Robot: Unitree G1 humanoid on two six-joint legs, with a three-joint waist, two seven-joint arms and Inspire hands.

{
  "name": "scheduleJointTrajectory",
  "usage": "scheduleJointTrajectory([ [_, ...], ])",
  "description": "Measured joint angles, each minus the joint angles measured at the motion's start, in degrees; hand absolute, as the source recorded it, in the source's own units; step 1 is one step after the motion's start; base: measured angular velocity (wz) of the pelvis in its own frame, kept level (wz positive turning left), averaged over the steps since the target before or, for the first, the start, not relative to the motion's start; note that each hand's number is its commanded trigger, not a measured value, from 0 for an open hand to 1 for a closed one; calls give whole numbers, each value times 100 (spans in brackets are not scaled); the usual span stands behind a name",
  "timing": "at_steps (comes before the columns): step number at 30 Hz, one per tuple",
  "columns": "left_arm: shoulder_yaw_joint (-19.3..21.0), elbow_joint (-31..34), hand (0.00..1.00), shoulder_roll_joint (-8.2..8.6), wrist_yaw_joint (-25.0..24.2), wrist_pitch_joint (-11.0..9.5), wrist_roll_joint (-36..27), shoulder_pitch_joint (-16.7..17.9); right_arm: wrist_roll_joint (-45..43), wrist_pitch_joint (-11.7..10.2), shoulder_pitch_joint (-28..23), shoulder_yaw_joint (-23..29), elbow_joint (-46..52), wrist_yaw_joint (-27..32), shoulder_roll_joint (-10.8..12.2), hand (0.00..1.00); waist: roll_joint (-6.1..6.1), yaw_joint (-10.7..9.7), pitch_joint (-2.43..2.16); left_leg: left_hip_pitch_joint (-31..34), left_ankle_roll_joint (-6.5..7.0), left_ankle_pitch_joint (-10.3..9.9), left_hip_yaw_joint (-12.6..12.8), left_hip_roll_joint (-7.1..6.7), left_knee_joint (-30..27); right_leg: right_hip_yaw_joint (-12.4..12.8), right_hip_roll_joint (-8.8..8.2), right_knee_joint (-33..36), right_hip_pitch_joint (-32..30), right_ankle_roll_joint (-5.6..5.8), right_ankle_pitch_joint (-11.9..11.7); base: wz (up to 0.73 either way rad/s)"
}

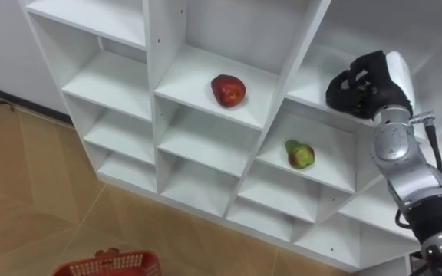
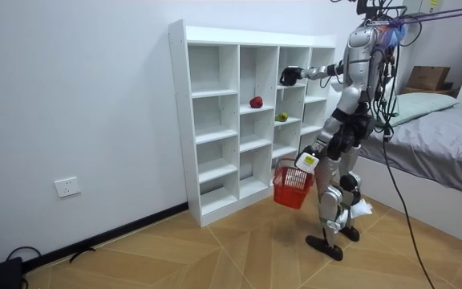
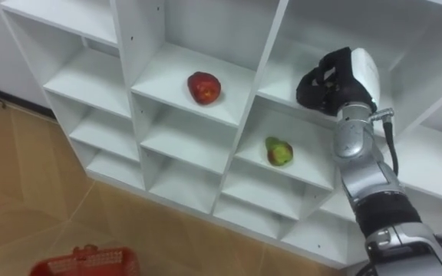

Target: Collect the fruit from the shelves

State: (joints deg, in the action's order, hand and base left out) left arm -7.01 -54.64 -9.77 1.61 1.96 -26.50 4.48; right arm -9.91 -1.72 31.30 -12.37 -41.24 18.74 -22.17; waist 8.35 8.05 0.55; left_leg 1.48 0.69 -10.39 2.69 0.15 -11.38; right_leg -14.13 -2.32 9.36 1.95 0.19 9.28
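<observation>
At the shelf [image 2: 181, 120] by the bed [image 2: 447, 144], you see right hand [image 1: 363, 83] fingers clenched empty, left hand [image 2: 306, 161] grasping basket [image 2: 292, 186].

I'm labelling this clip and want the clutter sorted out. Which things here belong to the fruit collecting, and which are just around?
Belongs to the job:
red apple
green fruit
white shelf unit
red basket, hanging from the left hand
right hand, raised at a shelf compartment

Just around:
bed
cardboard box
wall socket
</observation>
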Motion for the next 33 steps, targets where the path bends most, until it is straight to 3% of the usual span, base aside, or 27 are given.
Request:
scheduleJointTrajectory([
  [11, -533, 786, 100, 313, -178, -58, -711, -266, 23, 34, 1, -50, 2, -20, 43, 100, 48, -30, 25, -41, 10, 6, 120, 9, -18, 109, -10, 44, -29, 0, 0, -5],
  [16, -916, 1219, 100, 305, -246, -119, -1664, -280, 11, 80, 29, -51, 202, -9, 320, 100, 98, -226, 54, 20, 16, 12, 150, 14, -37, 136, -10, 64, -87, -20, -13, -2],
  [19, -1124, 1360, 100, 328, -282, -154, -1680, -300, -196, 117, 27, -94, 410, -6, 423, 100, 117, -360, 64, 43, 17, 11, 134, 7, -36, 130, -13, 63, -103, -20, -13, 0],
  [22, -1334, 1493, 100, 335, -310, -158, -1680, -363, -365, 135, 25, -212, 596, -4, 429, 100, 118, -370, 66, 61, 17, 12, 137, 8, -34, 162, -10, 64, -131, -19, -13, 0],
  [33, -1473, 1538, 100, 399, -308, -167, -1912, -670, -343, 188, -214, -465, 1649, -199, 632, 100, -6, -471, 106, 95, 17, 12, 187, 16, -34, 228, -5, 53, -181, -20, -13, -2],
])
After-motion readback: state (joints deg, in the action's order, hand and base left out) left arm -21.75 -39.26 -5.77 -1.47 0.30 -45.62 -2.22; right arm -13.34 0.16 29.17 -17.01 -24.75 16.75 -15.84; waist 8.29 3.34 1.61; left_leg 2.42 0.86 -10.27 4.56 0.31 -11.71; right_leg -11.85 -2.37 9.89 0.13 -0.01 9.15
